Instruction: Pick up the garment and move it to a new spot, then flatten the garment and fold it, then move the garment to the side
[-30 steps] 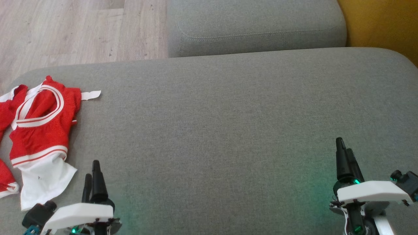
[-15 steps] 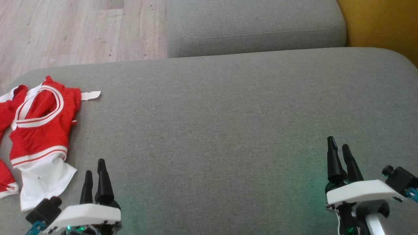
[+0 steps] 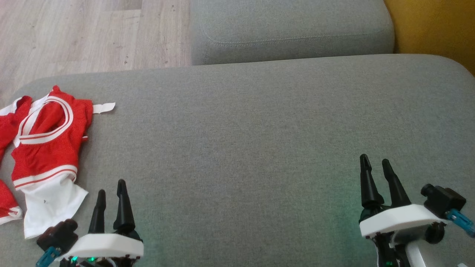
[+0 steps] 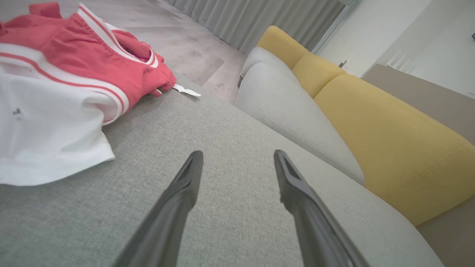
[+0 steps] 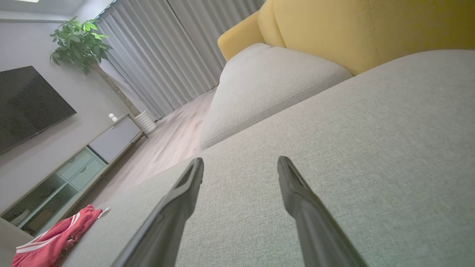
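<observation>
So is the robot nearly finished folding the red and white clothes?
Not yet. Nothing looks done: the garment lies crumpled at the left edge of the grey cushion. In hand: the left gripper and right gripper are open and empty, not touching it. Left: picking up, moving, flattening, folding, setting aside.

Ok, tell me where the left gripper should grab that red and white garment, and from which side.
Grip the bunched red fold by the white-striped band of the garment: it stands up off the cushion, while the white end lies flat. Probably come from above on its right side, where the open left gripper hovers.
</observation>
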Available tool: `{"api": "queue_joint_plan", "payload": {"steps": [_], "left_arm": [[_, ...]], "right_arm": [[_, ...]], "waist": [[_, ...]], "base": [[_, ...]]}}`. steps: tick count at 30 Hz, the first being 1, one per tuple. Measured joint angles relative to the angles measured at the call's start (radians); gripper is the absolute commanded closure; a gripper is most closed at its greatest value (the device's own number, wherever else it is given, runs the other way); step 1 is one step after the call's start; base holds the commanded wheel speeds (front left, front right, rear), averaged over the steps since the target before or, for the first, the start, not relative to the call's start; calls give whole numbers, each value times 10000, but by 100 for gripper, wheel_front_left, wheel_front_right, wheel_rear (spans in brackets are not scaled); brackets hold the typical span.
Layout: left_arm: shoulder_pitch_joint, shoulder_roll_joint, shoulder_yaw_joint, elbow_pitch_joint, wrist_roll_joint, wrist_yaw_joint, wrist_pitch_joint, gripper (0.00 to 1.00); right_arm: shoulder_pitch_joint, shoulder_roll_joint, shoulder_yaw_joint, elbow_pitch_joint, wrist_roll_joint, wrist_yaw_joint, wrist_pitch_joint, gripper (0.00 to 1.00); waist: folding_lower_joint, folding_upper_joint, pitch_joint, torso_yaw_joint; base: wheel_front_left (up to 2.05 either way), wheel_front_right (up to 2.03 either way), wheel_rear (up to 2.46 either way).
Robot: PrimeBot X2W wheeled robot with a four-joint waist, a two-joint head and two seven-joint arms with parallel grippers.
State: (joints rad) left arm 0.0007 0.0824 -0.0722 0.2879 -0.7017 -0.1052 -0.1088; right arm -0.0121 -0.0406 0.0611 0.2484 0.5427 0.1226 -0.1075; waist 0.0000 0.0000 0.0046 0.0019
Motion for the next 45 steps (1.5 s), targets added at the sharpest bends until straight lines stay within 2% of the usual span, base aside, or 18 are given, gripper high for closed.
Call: {"api": "queue_joint_plan", "payload": {"steps": [24,30,35,45], "left_arm": [[82,268,-324,15,2928,144,-700,0],[83,355,-349,61,3455,142,-878,0],[106,397,-518,230,4148,140,-1043,0],[113,491,-566,483,5085,140,-1319,0]], "right_arm": [[-44,-4,472,-205,-3218,2,-719,0],[-45,-4,447,-238,-3382,2,-903,0],[-45,-10,445,-257,-4109,2,-1043,0],[-44,-12,249,-236,-4673,2,-1337,0]], "waist": [[0,0,-18,-32],[0,0,-31,-29],[0,0,-27,-45],[0,0,-35,-44]], "base": [[0,0,0],[0,0,0],[0,0,0],[0,0,0]]}}
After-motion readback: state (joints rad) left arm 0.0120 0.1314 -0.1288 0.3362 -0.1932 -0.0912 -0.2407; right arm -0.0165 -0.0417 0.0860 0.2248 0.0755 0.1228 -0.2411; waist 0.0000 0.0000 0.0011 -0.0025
